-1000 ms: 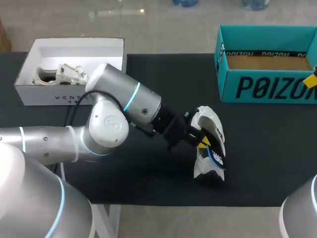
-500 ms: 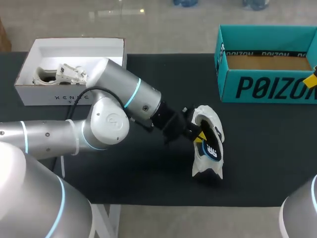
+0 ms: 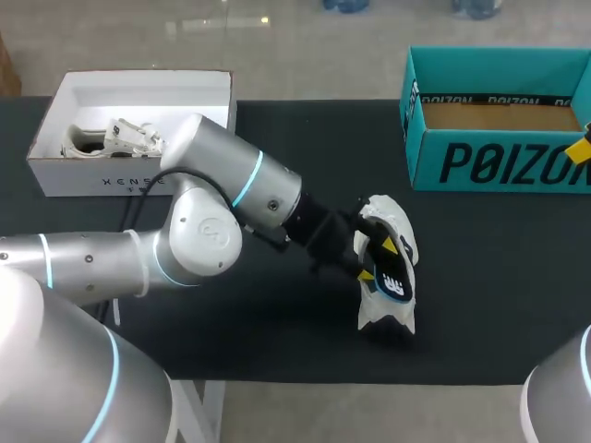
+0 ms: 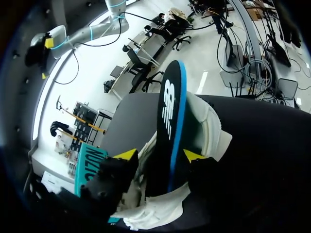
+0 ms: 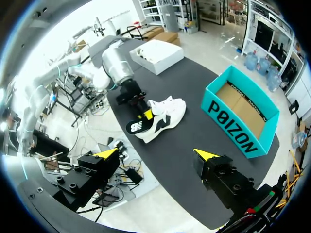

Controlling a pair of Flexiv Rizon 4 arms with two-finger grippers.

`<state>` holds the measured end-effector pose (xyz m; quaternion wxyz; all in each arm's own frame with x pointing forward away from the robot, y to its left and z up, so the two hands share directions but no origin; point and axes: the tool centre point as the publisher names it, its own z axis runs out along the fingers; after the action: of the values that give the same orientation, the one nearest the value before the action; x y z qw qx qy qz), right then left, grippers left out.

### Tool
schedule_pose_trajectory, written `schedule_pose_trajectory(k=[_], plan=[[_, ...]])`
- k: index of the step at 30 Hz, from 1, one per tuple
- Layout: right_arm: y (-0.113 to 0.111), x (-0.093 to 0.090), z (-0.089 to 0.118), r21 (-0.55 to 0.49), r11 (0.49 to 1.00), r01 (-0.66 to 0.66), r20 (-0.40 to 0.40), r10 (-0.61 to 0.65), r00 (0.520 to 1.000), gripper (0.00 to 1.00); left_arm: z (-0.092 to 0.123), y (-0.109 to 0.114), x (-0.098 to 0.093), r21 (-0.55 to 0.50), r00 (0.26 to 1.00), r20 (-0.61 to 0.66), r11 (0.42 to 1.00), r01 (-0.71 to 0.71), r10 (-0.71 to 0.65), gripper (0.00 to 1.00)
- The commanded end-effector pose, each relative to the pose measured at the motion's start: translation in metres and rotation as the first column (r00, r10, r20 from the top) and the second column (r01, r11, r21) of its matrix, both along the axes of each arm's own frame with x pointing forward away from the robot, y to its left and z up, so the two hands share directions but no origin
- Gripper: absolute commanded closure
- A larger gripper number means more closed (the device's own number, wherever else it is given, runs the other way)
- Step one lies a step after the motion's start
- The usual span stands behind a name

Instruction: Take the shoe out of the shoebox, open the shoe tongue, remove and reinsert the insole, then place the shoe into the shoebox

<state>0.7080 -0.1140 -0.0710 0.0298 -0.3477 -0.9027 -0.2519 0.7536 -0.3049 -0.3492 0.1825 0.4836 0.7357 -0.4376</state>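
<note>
A white shoe (image 3: 395,231) lies on its side on the black mat, in front of the teal shoebox (image 3: 499,161). A black insole with a blue edge (image 3: 392,282) sticks out of the shoe's mouth. My left gripper (image 3: 379,260) is at the mouth, its yellow tips apart on either side of the insole. In the left wrist view the insole (image 4: 170,126) stands between the spread fingers of the left gripper (image 4: 160,155), with a gap on one side. My right gripper (image 5: 156,155) hangs open and empty high above the table, looking down on the shoe (image 5: 165,114).
A white box (image 3: 129,171) holding another shoe (image 3: 111,138) stands at the back left, behind my left arm. The teal shoebox (image 5: 243,116) is open, with a brown floor. One yellow tip of the right gripper (image 3: 580,149) shows at the right edge.
The left gripper turned the insole so its printed face shows, then opened its fingers and let go of it. The right arm stayed still.
</note>
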Motion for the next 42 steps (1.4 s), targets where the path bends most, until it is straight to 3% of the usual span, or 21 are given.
schedule_pose_trajectory(k=[1,5,6,10,12,13,22,33,41,42], plan=[[0.0,0.002,0.0,-0.002,1.0,-0.001,-0.005,0.001,1.0,0.0,0.002,0.008,-0.01,-0.015,1.0,0.005,1.0,-0.011,0.011,0.32],[0.0,0.002,0.0,-0.002,1.0,-0.001,-0.005,0.001,1.0,0.0,0.003,0.002,-0.017,-0.03,1.0,-0.002,1.0,-0.009,0.009,0.38],[0.0,0.002,0.0,-0.002,1.0,-0.001,-0.005,0.001,1.0,0.0,0.003,-0.001,-0.019,-0.033,1.0,-0.003,0.999,-0.006,0.006,0.49],[0.0,0.002,0.0,-0.002,1.0,-0.001,-0.005,0.001,1.0,0.0,0.003,-0.008,-0.024,-0.041,1.0,-0.008,0.999,0.009,-0.009,0.71],[0.0,0.002,0.0,-0.002,1.0,-0.001,-0.005,0.001,1.0,0.0,0.002,-0.011,-0.026,-0.043,1.0,-0.013,0.999,0.017,-0.018,0.95],[0.0,0.002,0.0,-0.002,1.0,-0.001,-0.005,0.001,1.0,0.0,0.002,-0.011,-0.027,-0.041,1.0,-0.014,0.999,0.022,-0.023,1.0],[0.0,0.002,0.0,-0.002,1.0,-0.001,-0.005,0.001,1.0,0.0,0.002,-0.014,-0.022,-0.013,0.999,0.022,0.999,0.048,-0.048,1.0],[0.0,0.002,0.0,-0.002,1.0,-0.001,-0.005,0.001,1.0,0.0,-0.005,-0.008,0.011,0.033,0.993,0.115,0.999,0.009,-0.013,1.0],[0.0,0.002,0.0,-0.002,1.0,-0.001,-0.005,0.001,1.0,0.0,-0.026,-0.004,-0.005,0.055,0.998,0.062,0.998,0.02,-0.024,1.0],[0.0,0.002,0.0,-0.002,1.0,-0.001,-0.005,0.001,1.0,0.0,-0.026,-0.003,-0.005,0.053,0.998,0.057,0.998,0.015,-0.018,0.8]])
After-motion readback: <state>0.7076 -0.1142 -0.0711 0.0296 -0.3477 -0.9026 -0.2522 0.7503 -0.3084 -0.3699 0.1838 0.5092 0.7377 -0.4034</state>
